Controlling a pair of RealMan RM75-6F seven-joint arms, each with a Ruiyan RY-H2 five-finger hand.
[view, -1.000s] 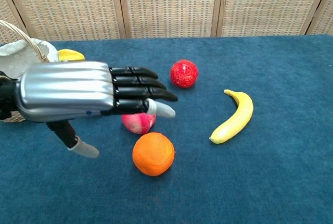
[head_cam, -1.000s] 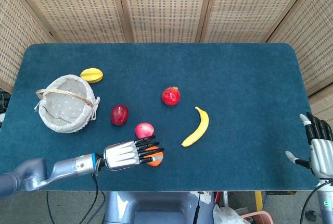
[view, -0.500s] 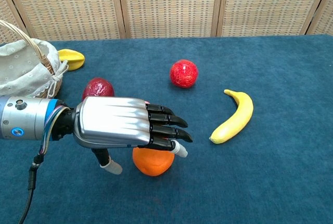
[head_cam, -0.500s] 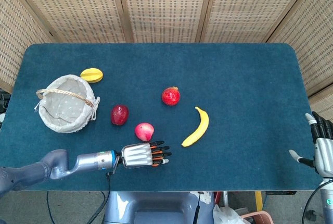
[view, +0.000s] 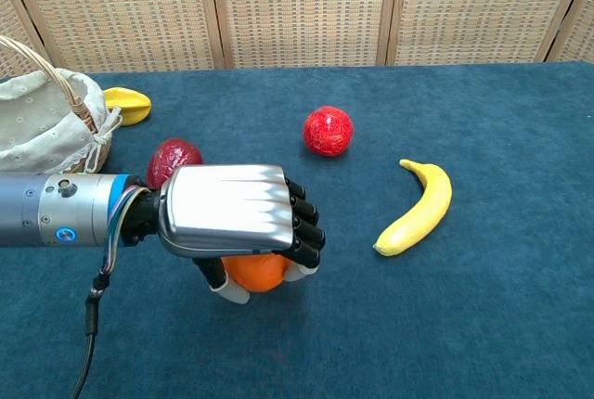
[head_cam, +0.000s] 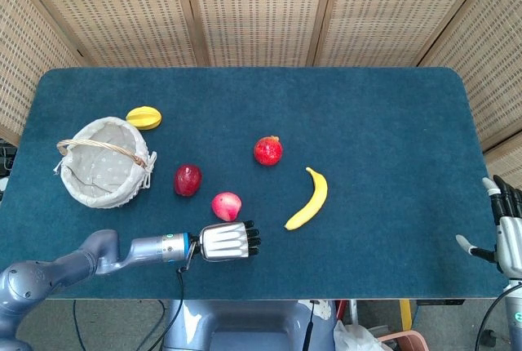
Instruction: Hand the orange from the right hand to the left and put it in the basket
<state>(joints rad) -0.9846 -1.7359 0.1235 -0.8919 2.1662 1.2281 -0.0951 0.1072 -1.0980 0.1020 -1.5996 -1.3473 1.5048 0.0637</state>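
Note:
In the chest view the orange (view: 255,272) lies on the blue table under my left hand (view: 237,213), whose fingers curl down around its right side while the thumb comes in from the left. From the head view the left hand (head_cam: 228,242) covers the orange completely. The cloth-lined wicker basket (head_cam: 139,159) stands at the left of the table, also seen in the chest view's corner as the basket (view: 42,148). My right hand (head_cam: 510,233) hangs off the table's right edge, fingers apart and holding nothing.
A pink fruit (head_cam: 226,204) sits just behind the left hand. A dark red apple (head_cam: 188,179) lies between hand and basket. A red pomegranate (head_cam: 267,150), a banana (head_cam: 309,198) and a yellow starfruit (head_cam: 143,117) are spread over the table.
The left hand dropped onto the orange and its straight fingers curled around it. The right hand slid slightly further off the right edge.

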